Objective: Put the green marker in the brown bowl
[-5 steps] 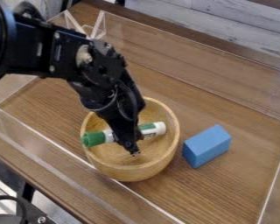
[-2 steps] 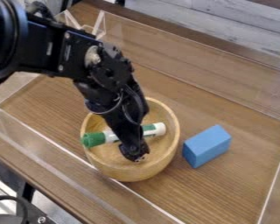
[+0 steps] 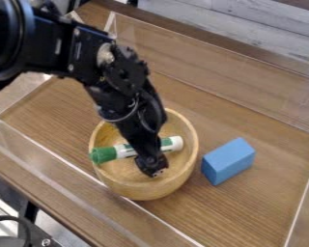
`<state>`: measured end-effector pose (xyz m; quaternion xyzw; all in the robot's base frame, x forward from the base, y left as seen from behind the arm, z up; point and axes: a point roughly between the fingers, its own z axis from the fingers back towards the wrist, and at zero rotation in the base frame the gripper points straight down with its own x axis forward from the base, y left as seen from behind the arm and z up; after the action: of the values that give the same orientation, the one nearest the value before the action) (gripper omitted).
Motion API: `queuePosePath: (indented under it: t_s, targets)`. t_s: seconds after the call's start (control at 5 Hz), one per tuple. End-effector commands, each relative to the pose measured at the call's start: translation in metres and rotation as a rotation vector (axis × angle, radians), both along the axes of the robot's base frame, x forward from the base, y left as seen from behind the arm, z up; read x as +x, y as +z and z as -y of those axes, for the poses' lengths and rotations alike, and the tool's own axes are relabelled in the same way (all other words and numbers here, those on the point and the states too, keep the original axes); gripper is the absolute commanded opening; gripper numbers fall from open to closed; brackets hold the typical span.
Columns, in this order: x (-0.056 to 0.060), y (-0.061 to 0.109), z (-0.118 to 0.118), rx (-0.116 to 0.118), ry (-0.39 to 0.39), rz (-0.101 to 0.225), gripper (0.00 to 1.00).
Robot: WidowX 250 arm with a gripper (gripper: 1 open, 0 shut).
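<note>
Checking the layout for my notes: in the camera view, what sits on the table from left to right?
Brown bowl with the green marker lying inside it, under the open gripper → blue block.

table (image 3: 235,82): brown wood with dark grain lines, running from the far left to the near right
clear walls (image 3: 305,207): see-through panels stand along the table's edges, with thin shiny rims
far side (image 3: 266,21): pale wooden boards lie behind the back wall of the table
near left corner (image 3: 15,217): dark floor and some black legs or cables show under the table's edge, too dim to tell apart
light: soft and even, with a faint shine on the clear panels
</note>
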<state>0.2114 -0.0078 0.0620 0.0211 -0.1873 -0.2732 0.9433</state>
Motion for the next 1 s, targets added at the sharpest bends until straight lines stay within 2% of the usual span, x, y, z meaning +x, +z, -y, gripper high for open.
queuePosePath:
  t_s: [0.0, 0.2, 0.8]
  targets:
    - [0.0113, 0.0142, 0.0001, -0.017, 0.014, 0.029, 1.00]
    - [0.0129, 0.0192, 0.0005, -0.033, 0.026, 0.022, 1.00]
    - [0.0184, 0.0202, 0.0008, -0.059, 0.051, 0.011, 1.00]
